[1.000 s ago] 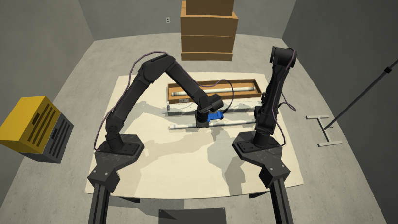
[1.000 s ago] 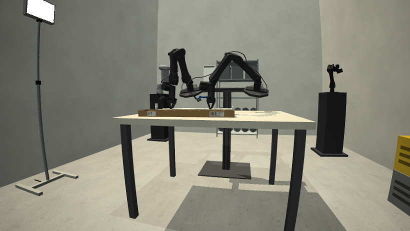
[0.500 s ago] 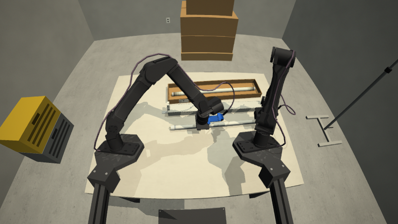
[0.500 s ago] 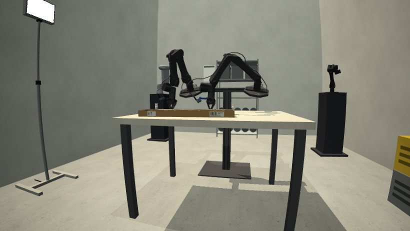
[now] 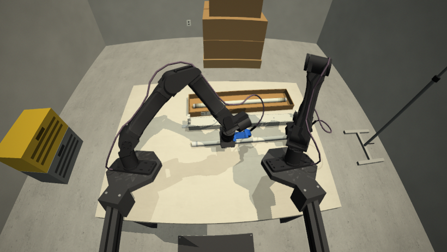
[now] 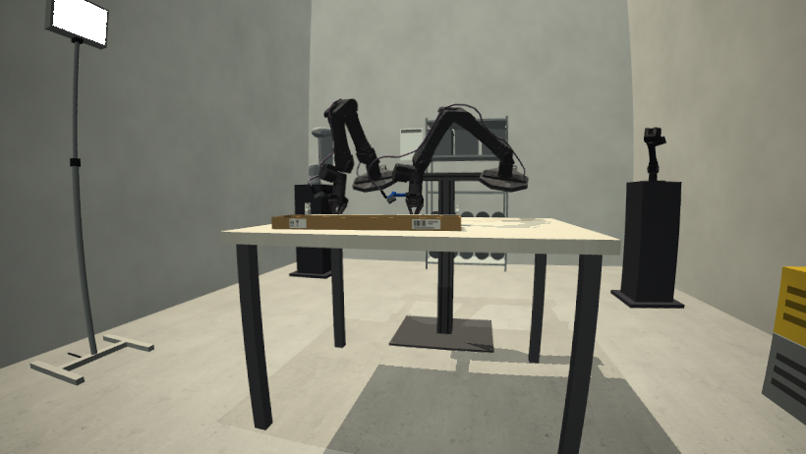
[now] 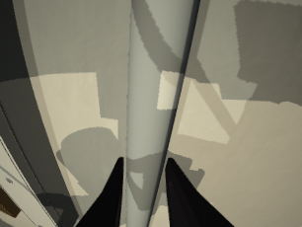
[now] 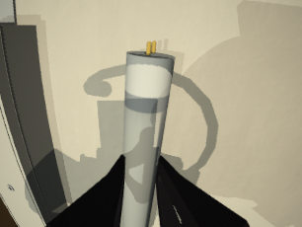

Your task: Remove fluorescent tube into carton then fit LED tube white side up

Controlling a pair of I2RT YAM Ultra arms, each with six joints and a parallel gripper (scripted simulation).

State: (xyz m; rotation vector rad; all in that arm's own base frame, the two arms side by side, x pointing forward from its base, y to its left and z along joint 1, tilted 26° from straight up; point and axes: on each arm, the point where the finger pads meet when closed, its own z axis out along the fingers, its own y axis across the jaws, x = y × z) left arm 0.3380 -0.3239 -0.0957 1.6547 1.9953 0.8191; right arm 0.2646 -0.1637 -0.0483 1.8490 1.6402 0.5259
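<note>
left gripper (image 5: 227, 145) (image 6: 414, 210) (image 7: 145, 160) is open around the led tube (image 5: 265, 139) (image 7: 154, 89) (image 8: 144, 123); my right gripper (image 5: 295, 139) (image 6: 338, 210) (image 8: 140, 161) is clamped on it near the pin end. tube's beside the light fixture (image 5: 269, 118) (image 7: 30, 143) (image 8: 24, 99); old fluorescent tube (image 5: 250, 102) lies in the carton (image 5: 272, 91) (image 6: 361, 223).

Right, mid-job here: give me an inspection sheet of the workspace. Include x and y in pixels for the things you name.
Surface: pale bench (image 5: 187, 200) (image 6: 423, 242), shadows across it
Job's things: old tube (image 5: 267, 100) inside carton (image 5: 290, 103) (image 6: 366, 223); LED tube (image 5: 269, 139) (image 7: 153, 49) (image 8: 148, 84) outside light fixture (image 5: 200, 120)
Clutter: nothing seen
Left gripper (image 5: 227, 144) (image 6: 415, 211) (image 7: 145, 163): open around LED tube
Right gripper (image 5: 295, 137) (image 6: 338, 210) (image 8: 140, 161): shut on LED tube
Cables: thin cable (image 5: 179, 61) looping along left arm; another (image 5: 325, 130) on right
Surroundings: stacked boxes (image 5: 234, 29), lamp stand (image 5: 400, 111) (image 6: 75, 112)
</note>
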